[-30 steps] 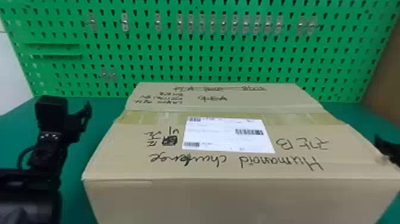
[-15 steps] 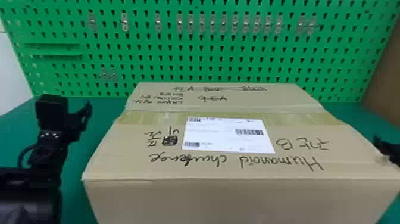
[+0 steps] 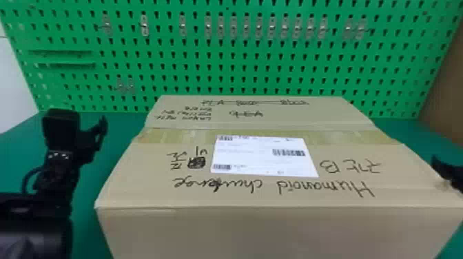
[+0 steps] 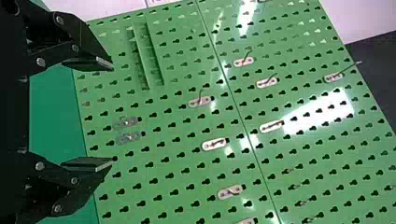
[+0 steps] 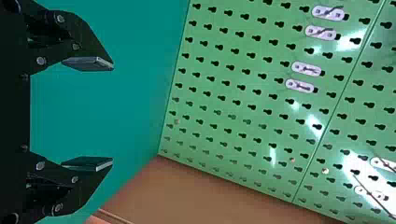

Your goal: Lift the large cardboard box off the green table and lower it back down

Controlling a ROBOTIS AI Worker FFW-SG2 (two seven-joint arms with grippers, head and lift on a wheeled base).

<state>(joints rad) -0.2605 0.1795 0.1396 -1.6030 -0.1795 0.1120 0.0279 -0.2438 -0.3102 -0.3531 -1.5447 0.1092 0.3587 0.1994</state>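
Behind everything you have the big green pegboard [image 3: 193,72], standing upright at the back. In front of it spreads the green table [image 3: 119,134], with a white wall [image 3: 13,79] off to your left and a brown panel [image 3: 448,82] at your right.

Your large cardboard box [image 3: 261,227] is in the middle, in front of the pegboard and over the table, its top facing you and its near side running off the head view's bottom edge. Its underside is hidden, so you can't tell if it rests on the table.

Your left gripper [image 3: 97,136] is over the table to the left of the box, apart from it. In the left wrist view its two fingers are spread wide, holding only air.

Your right gripper [image 3: 450,172] is at the box's right edge; you can't tell if it touches. The right wrist view has its fingers spread wide too, with a gap of air between the pads [image 5: 88,64].

Across the box top runs a strip of yellowish tape [image 3: 179,135], and a white label [image 3: 261,155] sits over its near edge, with black handwriting around it. Smallest are the metal hooks [image 3: 246,27], lined up on the pegboard.
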